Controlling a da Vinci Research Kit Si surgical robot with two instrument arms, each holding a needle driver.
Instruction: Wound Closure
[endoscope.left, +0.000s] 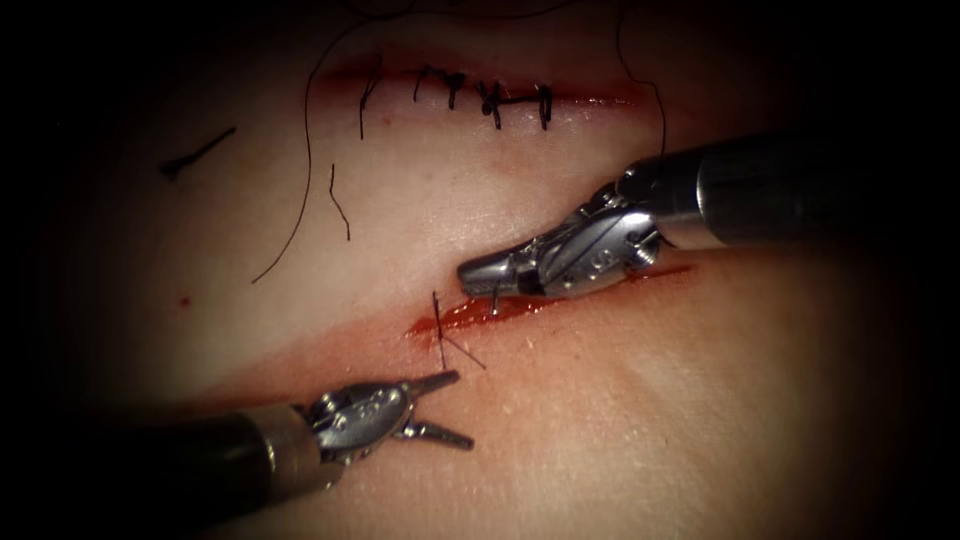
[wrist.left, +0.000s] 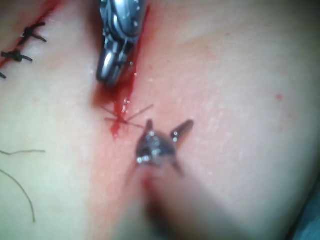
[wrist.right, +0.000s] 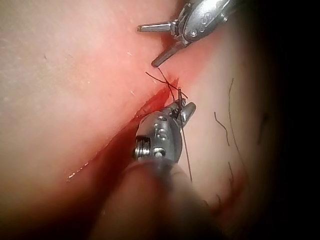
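A piece of tissue (endoscope.left: 620, 420) lies under two metal tools, with an open cut (endoscope.left: 470, 315) running across its middle and red fluid (endoscope.left: 480, 310) pooled in it. All places here are given from this cut.

The right tool (endoscope.left: 478, 272) lies along the cut's upper edge, tip just above the fluid. Its jaws are pressed together around a needle (endoscope.left: 494, 298), a short stub of which points down into the cut; how deep it sits cannot be told. A dark thread (wrist.right: 184, 135) trails from these jaws.

The left tool (endoscope.left: 452, 407) hovers just below the cut's left end, jaws spread wide, holding nothing.

Short thread ends (endoscope.left: 445, 340) of a stitch cross the cut's left end.

Possible trouble: the loose thread could snag on the stitch ends, or the needle could twist in the jaws.

No containers are present.
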